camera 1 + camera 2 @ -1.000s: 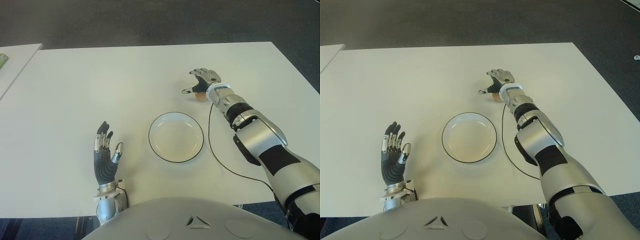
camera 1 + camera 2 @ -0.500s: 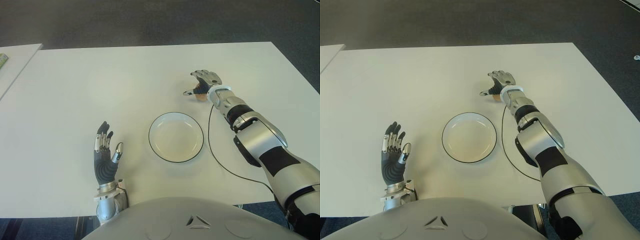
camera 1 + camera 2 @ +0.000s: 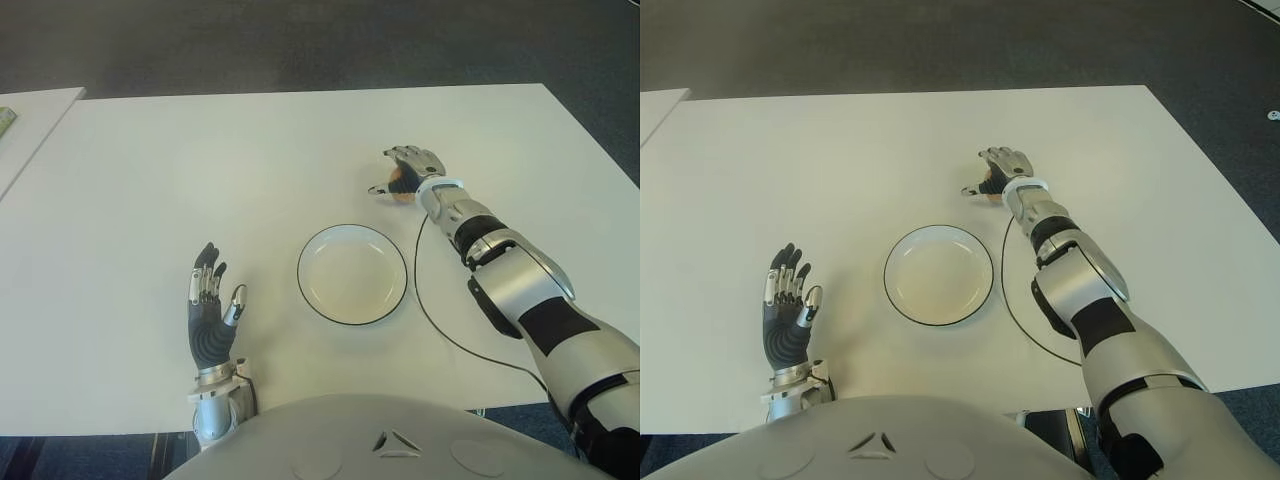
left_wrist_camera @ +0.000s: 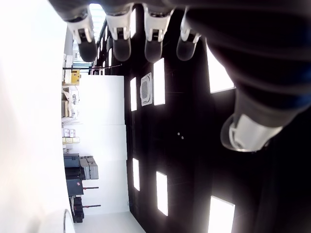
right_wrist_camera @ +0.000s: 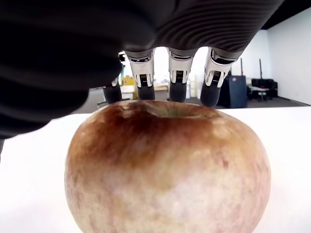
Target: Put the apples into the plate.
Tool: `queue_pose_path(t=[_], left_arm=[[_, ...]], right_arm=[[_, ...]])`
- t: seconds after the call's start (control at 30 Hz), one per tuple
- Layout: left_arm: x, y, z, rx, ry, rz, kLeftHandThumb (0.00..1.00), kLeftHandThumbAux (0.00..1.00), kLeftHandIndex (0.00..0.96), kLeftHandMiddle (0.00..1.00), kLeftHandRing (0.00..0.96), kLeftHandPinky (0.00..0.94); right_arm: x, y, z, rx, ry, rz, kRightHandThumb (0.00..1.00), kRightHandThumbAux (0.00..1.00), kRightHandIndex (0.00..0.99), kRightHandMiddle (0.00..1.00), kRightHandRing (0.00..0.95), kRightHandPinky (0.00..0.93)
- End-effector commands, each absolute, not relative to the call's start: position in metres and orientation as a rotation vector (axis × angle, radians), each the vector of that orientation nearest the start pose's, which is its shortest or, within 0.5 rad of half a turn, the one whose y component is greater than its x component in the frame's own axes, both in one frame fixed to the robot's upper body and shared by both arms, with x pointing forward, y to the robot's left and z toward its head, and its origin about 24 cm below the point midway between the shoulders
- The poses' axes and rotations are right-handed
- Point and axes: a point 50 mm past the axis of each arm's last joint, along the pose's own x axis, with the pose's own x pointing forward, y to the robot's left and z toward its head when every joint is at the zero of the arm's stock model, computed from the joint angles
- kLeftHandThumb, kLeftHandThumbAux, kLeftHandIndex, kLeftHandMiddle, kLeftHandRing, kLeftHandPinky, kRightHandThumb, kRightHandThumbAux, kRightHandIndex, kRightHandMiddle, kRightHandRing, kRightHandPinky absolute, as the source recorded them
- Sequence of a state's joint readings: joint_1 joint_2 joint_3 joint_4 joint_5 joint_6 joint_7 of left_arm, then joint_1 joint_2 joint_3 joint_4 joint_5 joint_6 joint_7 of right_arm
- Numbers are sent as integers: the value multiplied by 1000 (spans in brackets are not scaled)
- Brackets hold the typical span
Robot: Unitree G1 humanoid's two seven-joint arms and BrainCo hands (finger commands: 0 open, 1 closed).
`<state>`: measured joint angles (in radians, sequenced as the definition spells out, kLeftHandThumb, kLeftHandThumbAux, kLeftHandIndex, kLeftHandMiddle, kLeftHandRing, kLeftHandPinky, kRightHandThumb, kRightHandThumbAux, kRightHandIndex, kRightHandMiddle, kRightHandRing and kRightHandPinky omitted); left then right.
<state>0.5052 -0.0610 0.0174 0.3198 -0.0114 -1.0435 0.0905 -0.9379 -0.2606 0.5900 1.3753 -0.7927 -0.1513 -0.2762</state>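
Dropped a touch lower and closer toward the plate compared with a second ago: right hand (image 3: pixel 405 170), now open over the apple (image 3: pixel 400 187) in the upper right-centre of the left eye view. Fingers just as open over the fruit as before, thumb poking out on the plate side. Plate and left hand unchanged between frames.

Right wrist view: apple (image 5: pixel 167 170) sitting right under the palm, stem dimple up, still on the white desk (image 3: pixel 200 170). Fingertips (image 5: pixel 178 85) hanging just behind the top of the apple, not clearly pressed on the skin, so calling it open over the fruit, not clamped yet. No real long axis to worry about, round as it gets.

Key relation for the next bit: apple directly beneath the right hand, and plate (image 3: pixel 308 300) lying nearer the robot and a bit to picture-left of it, empty, near but not touching. Black cable (image 3: pixel 424 300) curving along the right side of the plate, something to watch when carrying across.

Left hand (image 3: pixel 211 310) down in the lower left of the frame, well apart from the plate on its left, fingers spread and pointing up, holding nothing. Right hand obviously the nearer one for this apple.

Guessing next: close on the apple, lift, swing back toward the plate. Only one apple visible despite the plural in the task.
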Motion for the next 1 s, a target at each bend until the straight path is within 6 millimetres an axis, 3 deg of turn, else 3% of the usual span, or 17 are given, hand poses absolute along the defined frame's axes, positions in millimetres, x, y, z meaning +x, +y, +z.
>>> queue_pose_path(t=[0.03, 1.0], left_arm=[[111, 172, -54, -30, 26, 267, 158, 591, 74, 50, 30, 1], [104, 178, -50, 1, 36, 265, 159, 584, 65, 47, 28, 0]], right_arm=[[365, -158, 21, -1517, 96, 322, 140, 338, 0, 0, 0, 0], [353, -155, 2, -1440, 144, 344, 152, 345, 0, 0, 0, 0]])
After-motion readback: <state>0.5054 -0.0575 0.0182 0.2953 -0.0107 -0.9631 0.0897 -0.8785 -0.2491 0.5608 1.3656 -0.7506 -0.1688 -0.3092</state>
